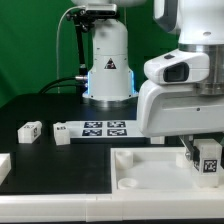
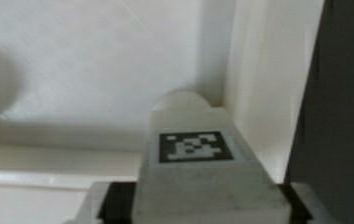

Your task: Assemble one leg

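My gripper (image 1: pixel 207 160) is shut on a leg (image 1: pixel 209 157), a small white block with a black-and-white marker on its face. It holds the leg over the exterior view's right end of the large white tray-shaped panel (image 1: pixel 150 172). In the wrist view the leg (image 2: pixel 195 150) points from between my fingers (image 2: pixel 117 202) into an inner corner of the panel (image 2: pixel 85 80), next to its raised wall (image 2: pixel 266 70). I cannot tell whether the leg's tip touches the panel. Two more legs (image 1: pixel 30 130) (image 1: pixel 62 133) lie on the black table at the exterior view's left.
The marker board (image 1: pixel 105 128) lies behind the panel, in front of the arm's base (image 1: pixel 108 70). Another white part (image 1: pixel 3 165) shows at the exterior view's left edge. The dark table (image 2: pixel 343 100) shows beyond the panel's wall in the wrist view.
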{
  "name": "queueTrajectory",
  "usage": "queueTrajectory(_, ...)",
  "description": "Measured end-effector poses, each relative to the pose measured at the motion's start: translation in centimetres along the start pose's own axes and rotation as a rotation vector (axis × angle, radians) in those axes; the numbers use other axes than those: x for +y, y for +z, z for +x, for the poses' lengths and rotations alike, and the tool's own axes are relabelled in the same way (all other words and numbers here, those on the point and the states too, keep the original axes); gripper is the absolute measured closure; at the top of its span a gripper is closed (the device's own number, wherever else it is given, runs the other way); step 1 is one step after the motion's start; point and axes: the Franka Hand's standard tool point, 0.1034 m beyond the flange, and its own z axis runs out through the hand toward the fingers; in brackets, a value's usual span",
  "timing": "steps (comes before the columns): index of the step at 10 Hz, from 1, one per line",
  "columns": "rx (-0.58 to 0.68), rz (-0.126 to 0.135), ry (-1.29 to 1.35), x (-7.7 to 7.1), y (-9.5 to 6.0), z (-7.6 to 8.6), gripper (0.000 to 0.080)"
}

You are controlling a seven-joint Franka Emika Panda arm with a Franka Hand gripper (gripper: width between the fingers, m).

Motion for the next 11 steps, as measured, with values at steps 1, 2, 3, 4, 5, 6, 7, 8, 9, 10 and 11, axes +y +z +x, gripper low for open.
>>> queueTrajectory(1,0.004,-0.002,0.138,0.1,0.0,0.0,0.0509)
queueTrajectory(2,0.005,-0.002,0.239,0.1,0.0,0.0,0.0509)
queueTrajectory(3,0.007,-0.006,0.331,0.6,0.0,0.1,0.0509)
queueTrajectory(4,0.007,-0.011,0.387,1.1,0.0,0.1,0.0508)
queueTrajectory(5,0.007,-0.013,0.383,1.1,0.0,0.1,0.0508)
queueTrajectory(6,0.007,-0.013,0.380,1.2,0.0,0.1,0.0506)
queueTrajectory(7,0.007,-0.012,0.381,1.2,0.0,0.1,0.0506)
queueTrajectory(8,0.007,-0.012,0.381,1.2,0.0,0.2,0.0279)
queueTrajectory(9,0.007,-0.012,0.381,1.2,0.0,0.2,0.0279)
queueTrajectory(10,0.007,-0.012,0.381,1.2,0.0,0.2,0.0187)
queueTrajectory(11,0.007,-0.012,0.381,1.2,0.0,0.2,0.0187)
